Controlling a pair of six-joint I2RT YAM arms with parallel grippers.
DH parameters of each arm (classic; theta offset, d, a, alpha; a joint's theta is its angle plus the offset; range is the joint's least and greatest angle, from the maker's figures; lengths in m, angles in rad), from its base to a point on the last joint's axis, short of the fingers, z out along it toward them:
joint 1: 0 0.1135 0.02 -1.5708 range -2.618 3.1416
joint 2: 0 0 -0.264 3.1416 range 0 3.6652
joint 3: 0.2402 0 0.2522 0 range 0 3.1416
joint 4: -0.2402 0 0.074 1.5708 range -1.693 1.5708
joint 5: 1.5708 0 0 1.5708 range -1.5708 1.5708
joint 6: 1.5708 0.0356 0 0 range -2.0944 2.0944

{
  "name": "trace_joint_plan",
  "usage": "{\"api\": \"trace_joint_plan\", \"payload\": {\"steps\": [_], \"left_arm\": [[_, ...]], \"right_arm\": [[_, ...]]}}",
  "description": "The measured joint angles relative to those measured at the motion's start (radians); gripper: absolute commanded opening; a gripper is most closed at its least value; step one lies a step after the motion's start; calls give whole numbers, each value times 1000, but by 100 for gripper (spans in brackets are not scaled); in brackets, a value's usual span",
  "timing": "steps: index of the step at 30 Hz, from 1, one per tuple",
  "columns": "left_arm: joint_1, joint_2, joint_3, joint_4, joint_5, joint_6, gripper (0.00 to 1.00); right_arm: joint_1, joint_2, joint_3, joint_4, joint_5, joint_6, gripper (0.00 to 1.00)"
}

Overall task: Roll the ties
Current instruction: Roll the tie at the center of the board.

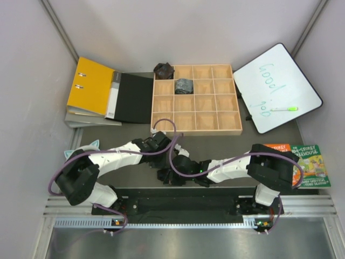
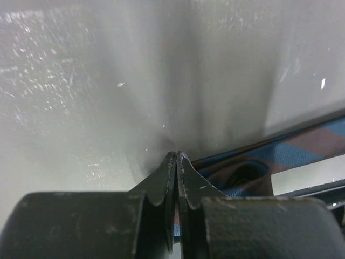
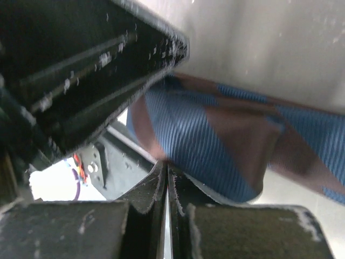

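Found the left fingers [image 2: 161, 186] pressed together tip against tip in the left wrist view, with only a hairline slit between, over the pale grey surface [image 2: 81, 81]. Noted a thin blue sliver deep in that slit; could not tell whether pinched fabric or not. Located the striped tie [image 2: 259, 162], blue and brown, lying on the surface just right of the tips and running off toward the right edge.

Found the right fingers [image 3: 153, 194] in the right wrist view likewise closed to a narrow slit, with nothing visibly gripped at the tips. Located the striped tie just beyond those tips, folded over on itself; could not tell touching or apart. Noted a blurred black housing [image 3: 81, 65] at upper left, overlapping the tie's left end.

Observed in the top external view the left arm [image 1: 116, 156] and right arm [image 1: 226, 167] bent inward, wrists meeting at the near middle of the surface, in front of the wooden tray [image 1: 197, 133]. Located the brownish-black rolled tie [image 1: 163, 70] at the tray's far-left corner compartment, overhanging the rim, and the greyish rolled tie [image 1: 184, 86] in the second row, second column. Recorded a yellow binder [image 1: 90, 85] and black folder [image 1: 135, 98] left of the tray, a whiteboard [image 1: 294, 81] with a green marker [image 1: 284, 108] to its right, and a book [image 1: 310, 164] beside the right arm.
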Motion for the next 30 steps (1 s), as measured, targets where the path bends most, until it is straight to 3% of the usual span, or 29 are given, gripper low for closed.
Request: {"api": "trace_joint_plan", "payload": {"steps": [15,30], "left_arm": [[4,0,-16,10,26,-1,6],[4,-12,-10,-16,-11,-5,28]], "right_arm": [[1,74,34,20,57,0,0],[5,71,37,47,70,-27,2]]}}
